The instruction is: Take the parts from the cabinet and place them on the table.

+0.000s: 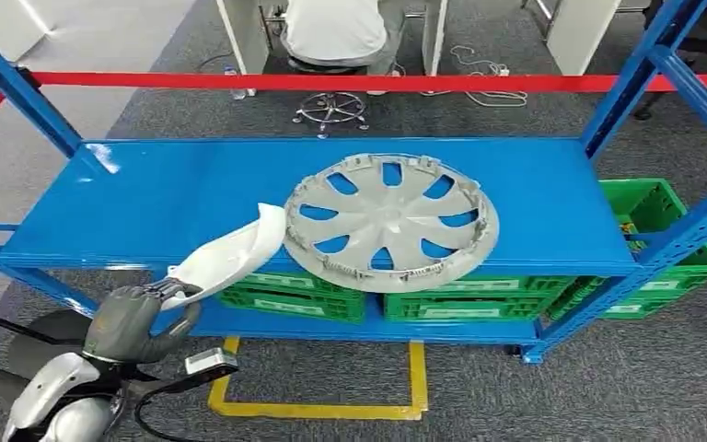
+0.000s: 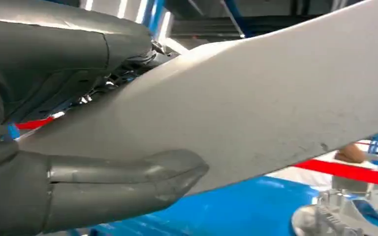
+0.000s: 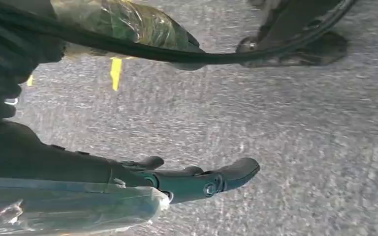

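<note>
Left hand (image 1: 133,318): you grip the white trim part (image 1: 230,253) at its near end.
Right hand (image 3: 187,179): fingers apart, holding nothing.
Handling: probably light, stiff, smooth plastic; keep your hold firm.

The white part (image 2: 256,98) hides only part of the left hand's fingers (image 2: 128,177).

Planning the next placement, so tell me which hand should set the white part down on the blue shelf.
Left. The left hand already grips the white part at the blue shelf's front edge, beside the wheel cover. The right hand hangs over grey floor, fingers apart, holding nothing.
</note>
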